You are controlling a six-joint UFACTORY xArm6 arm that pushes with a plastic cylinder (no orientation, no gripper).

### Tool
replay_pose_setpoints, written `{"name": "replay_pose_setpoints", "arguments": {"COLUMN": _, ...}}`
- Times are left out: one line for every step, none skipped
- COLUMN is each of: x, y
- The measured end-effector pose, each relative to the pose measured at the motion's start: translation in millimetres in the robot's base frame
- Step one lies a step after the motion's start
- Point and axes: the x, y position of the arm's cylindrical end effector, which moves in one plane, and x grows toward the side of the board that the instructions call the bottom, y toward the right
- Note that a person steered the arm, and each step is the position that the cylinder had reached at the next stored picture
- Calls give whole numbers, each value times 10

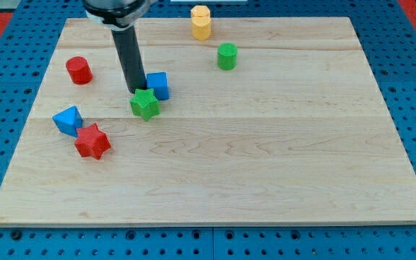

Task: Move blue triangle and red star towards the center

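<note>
tip (136,92): no fingers here, just a bare rod, holding nothing, parked right behind the green star (144,104), next to the blue cube (157,85)
targets: blue triangle (68,120) and red star (92,141), touching, near table (266,166) left edge
handling: probably light, stiff, slidey; likely to spin if clipped on a corner
contact: push flat faces from the view's left

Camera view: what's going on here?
The arm's dark rod is down on the wooden board. My tip sits at the top-left edge of the green star block, just left of the blue cube. The blue triangle block and red star block touch each other near the view's left edge, not yet centred.
</note>
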Motion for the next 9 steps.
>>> {"name": "replay_pose_setpoints", "arguments": {"x": 0, "y": -445}}
{"name": "replay_pose_setpoints", "arguments": {"x": 288, "y": -936}}
{"name": "replay_pose_setpoints", "arguments": {"x": 767, "y": -1299}}
{"name": "replay_pose_setpoints", "arguments": {"x": 916, "y": -1391}}
{"name": "replay_pose_setpoints", "arguments": {"x": 916, "y": -1387}}
{"name": "replay_pose_setpoints", "arguments": {"x": 892, "y": -1179}}
{"name": "replay_pose_setpoints", "arguments": {"x": 889, "y": -870}}
{"name": "replay_pose_setpoints", "arguments": {"x": 889, "y": -620}}
{"name": "replay_pose_setpoints", "arguments": {"x": 1018, "y": -617}}
